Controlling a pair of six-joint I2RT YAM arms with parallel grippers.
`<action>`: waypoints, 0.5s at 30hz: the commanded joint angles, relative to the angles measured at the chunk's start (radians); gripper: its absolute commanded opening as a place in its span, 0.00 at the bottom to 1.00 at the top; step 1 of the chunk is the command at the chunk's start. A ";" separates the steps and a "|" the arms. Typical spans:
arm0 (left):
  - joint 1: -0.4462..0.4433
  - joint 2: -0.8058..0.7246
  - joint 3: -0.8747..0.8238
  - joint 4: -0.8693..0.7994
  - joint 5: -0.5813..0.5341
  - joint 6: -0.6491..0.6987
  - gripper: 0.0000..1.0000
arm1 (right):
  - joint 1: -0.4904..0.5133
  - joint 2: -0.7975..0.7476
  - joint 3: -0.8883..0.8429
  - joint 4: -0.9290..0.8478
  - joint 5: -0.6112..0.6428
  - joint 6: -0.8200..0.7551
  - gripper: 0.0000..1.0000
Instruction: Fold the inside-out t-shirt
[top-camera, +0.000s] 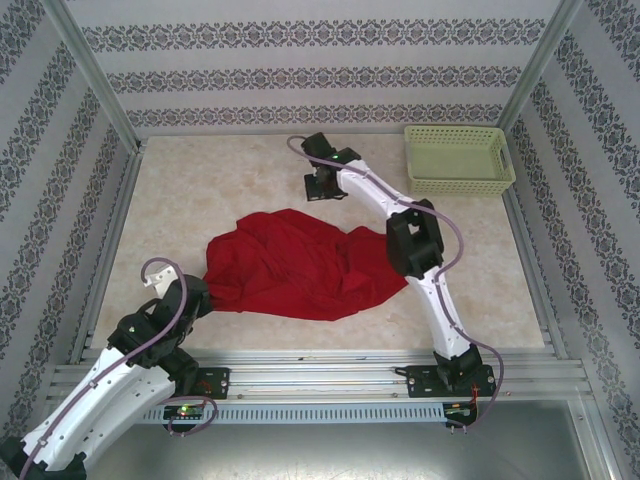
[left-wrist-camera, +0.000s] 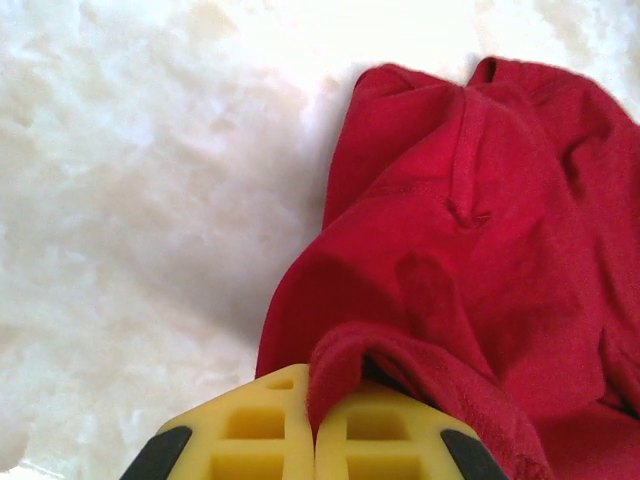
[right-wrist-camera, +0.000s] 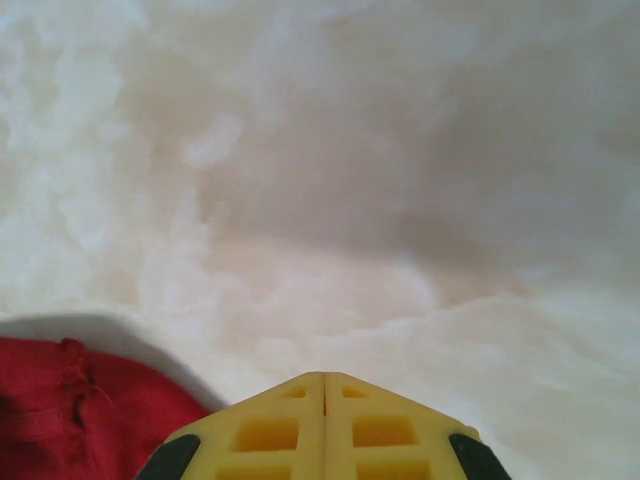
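Observation:
The inside-out t-shirt (top-camera: 300, 265) lies crumpled in a red heap on the middle of the marble tabletop. My left gripper (top-camera: 203, 290) sits at the shirt's near left corner, shut on a fold of the red cloth (left-wrist-camera: 450, 250), which bulges up between the yellow fingertips (left-wrist-camera: 270, 420) of that gripper (left-wrist-camera: 313, 392). My right gripper (top-camera: 322, 188) is beyond the shirt's far edge, over bare table. In the right wrist view its jaws (right-wrist-camera: 323, 380) are pressed together with nothing between them, and a bit of the shirt (right-wrist-camera: 70, 410) shows at the lower left.
A pale green lattice basket (top-camera: 460, 185) stands at the back right corner of the table (top-camera: 200, 190). Aluminium frame rails run along the sides and near edge. Patterned walls enclose the workspace.

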 joint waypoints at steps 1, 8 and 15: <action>0.017 0.020 0.048 -0.015 -0.059 0.056 0.00 | -0.020 -0.206 -0.096 0.072 0.051 -0.030 0.00; 0.020 0.021 0.017 0.005 -0.019 0.022 0.00 | 0.020 -0.154 -0.147 0.099 -0.087 -0.019 0.32; 0.020 0.013 0.014 -0.016 -0.012 0.016 0.00 | 0.086 -0.009 -0.051 0.091 -0.100 -0.028 0.47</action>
